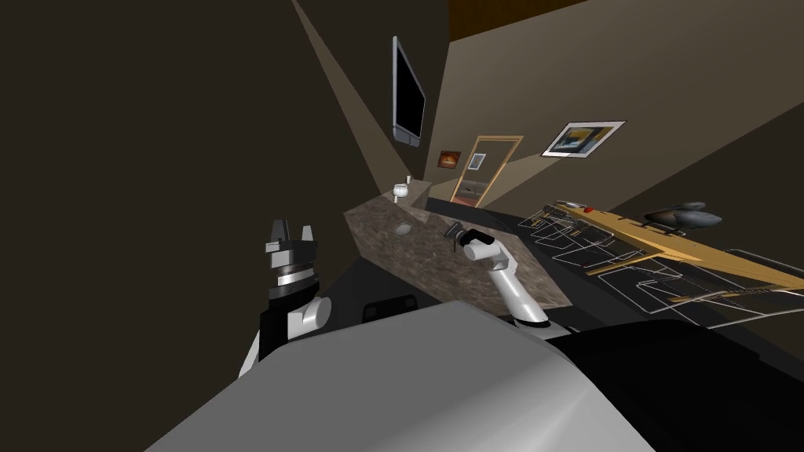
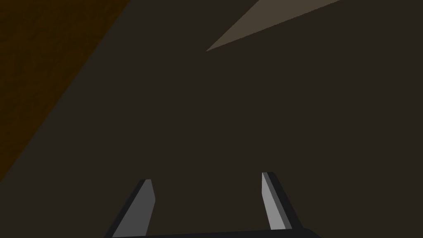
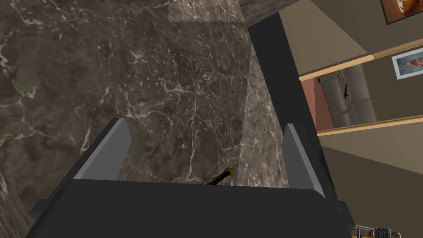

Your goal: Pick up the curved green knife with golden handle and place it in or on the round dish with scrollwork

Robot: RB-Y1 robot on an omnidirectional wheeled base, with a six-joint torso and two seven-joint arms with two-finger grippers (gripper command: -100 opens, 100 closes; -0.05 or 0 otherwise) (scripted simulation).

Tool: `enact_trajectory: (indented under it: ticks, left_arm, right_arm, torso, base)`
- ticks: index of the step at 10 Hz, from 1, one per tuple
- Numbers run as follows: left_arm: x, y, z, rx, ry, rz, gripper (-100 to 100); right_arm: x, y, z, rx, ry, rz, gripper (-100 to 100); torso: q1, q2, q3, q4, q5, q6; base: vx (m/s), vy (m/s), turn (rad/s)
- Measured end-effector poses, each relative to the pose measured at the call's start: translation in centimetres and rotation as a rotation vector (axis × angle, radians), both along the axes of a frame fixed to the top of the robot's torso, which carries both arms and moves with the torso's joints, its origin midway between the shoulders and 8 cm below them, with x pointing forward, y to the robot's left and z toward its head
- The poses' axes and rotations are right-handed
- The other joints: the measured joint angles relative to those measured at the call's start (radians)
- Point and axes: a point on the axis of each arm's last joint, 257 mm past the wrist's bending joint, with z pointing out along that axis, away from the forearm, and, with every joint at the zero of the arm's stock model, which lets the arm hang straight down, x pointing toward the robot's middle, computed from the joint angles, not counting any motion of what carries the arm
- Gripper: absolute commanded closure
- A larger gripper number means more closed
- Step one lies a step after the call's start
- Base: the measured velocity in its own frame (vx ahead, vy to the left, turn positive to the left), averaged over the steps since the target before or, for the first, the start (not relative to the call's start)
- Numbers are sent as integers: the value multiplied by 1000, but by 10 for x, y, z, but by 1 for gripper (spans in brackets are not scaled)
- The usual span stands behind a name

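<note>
**Knife mostly hidden behind the right pincer**

Of the knife (image 3: 223, 175), just a dark, gold-tipped handle end peeks over the right pincer's (image 3: 204, 124) dark body. It sits between the spread fingers, neither touching it, and the blade is hidden. It shows against the brown marbled desk (image 3: 165, 82). In the head view a small grey round dish (image 1: 403, 228) sits on the desk near that pincer, to its left, its pattern too small to read. The left pincer (image 1: 289, 234) is raised beside the desk, fingers spread.

You're looking at a home: a marble counter (image 1: 420, 259), wall screen (image 1: 408, 90), framed picture (image 1: 582, 138) and doorway (image 1: 484, 171) are showing it.
</note>
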Motion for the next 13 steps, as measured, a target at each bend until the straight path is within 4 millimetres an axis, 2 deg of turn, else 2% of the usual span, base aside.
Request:
enact_trajectory:
  ticks: [5,13]
  left_arm:
    - [0,0,0,0,0,0,0]
    - [0,0,0,0,0,0,0]
  right_arm:
    - [-6,-32,-17,99,94,-99,-100]
    - [-27,-80,-45,293,244,-309,-100]
  torso:
    - [-1,0,0,0,0,0]
    - [-3,0,0,0,-1,0]
  base:
    - [41,31,-21]
    - [44,21,-13]
